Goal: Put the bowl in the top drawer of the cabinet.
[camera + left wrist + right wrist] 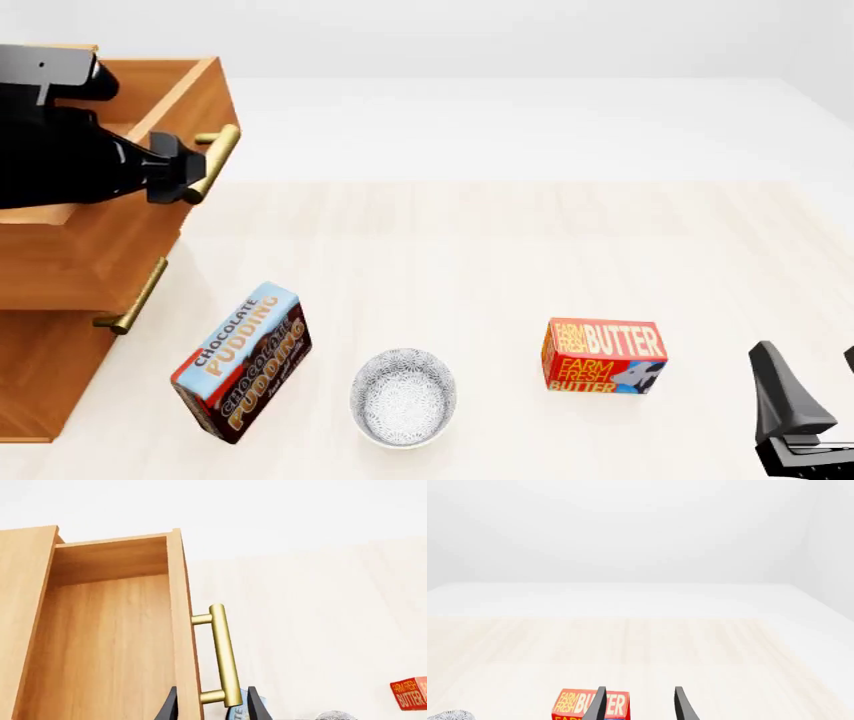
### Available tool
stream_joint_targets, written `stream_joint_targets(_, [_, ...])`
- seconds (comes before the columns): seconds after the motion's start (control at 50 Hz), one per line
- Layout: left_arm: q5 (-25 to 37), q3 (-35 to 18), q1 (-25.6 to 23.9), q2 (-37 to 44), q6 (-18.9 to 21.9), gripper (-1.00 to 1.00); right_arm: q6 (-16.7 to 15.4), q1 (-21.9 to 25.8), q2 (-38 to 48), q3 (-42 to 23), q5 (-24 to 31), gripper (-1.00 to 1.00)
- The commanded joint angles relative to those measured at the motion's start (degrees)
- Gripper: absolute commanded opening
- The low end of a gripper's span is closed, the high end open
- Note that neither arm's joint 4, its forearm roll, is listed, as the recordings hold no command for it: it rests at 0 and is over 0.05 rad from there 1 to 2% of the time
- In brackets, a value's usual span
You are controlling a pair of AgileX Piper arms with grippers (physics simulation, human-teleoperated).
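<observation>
At the table's left stands the light-brown wooden cabinet (pixel 54 350), its deep top drawer (pixel 127 215) pulled out; the left gripper (pixel 180 178) straddles its brass bar handle (pixel 225 655), fingers apart. The small speckled white bowl (pixel 403 397) sits between pudding box (pixel 244 363) and butter box (pixel 603 356). The right gripper (pixel 639 705) hangs open.

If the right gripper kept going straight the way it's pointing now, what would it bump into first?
Probably the butter box. In the right wrist view it sits just ahead of the right gripper, partly behind one fingertip, so slightly off-centre. The open jaws might only clip its edge; depth is hard to judge. Beyond it lies bare table.
</observation>
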Motion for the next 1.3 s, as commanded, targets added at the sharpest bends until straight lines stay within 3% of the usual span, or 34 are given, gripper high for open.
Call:
stream_joint_targets(0.02, [-0.65, -0.51, -2.73, 0.51, 0.27, 1.0, -0.13, 0.03, -0.09, 0.05, 0.02, 1.0])
stream_joint_targets(0.94, [-0.34, -0.96, -13.4, -2.16, -5.38, 1.0, -0.14, 0.01, -0.09, 0.05, 0.02, 1.0])
stream_joint_targets(1.3, [-0.76, -1.28, -14.04, -1.98, -5.74, 1.0, -0.13, 0.02, -0.09, 0.05, 0.02, 1.0])
